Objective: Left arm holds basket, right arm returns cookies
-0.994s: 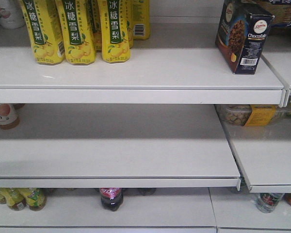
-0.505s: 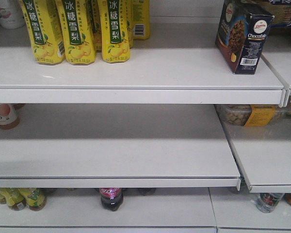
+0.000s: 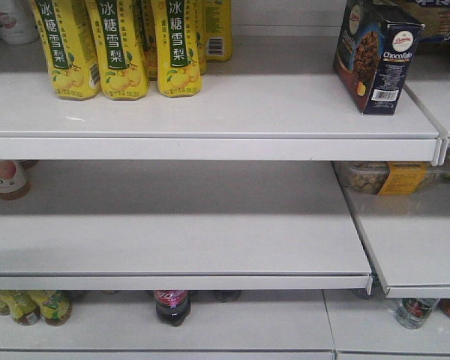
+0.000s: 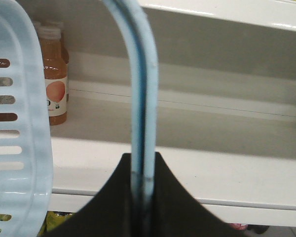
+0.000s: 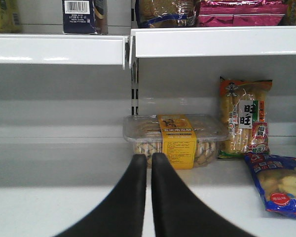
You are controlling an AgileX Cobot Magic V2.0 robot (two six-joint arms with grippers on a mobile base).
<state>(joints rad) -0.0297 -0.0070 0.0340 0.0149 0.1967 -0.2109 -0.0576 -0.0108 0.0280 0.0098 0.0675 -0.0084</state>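
The cookies (image 3: 376, 57), a dark navy carton with a chocolate cookie picture and a barcode label, stand upright at the right end of the top shelf; its lower part with the barcode (image 5: 81, 16) shows at the top left of the right wrist view. My left gripper (image 4: 142, 168) is shut on the pale blue handle (image 4: 140, 94) of the basket (image 4: 17, 123), whose slotted wall fills the left edge. My right gripper (image 5: 149, 160) is shut and holds nothing, in front of the middle shelf, well below the carton. Neither arm appears in the front view.
Yellow drink bottles (image 3: 116, 46) stand at the top shelf's left. A clear snack tub with a yellow label (image 5: 176, 139), a biscuit pack (image 5: 244, 118) and a blue bag (image 5: 278, 182) lie on the middle shelf. An orange juice bottle (image 4: 53, 79) stands behind the basket.
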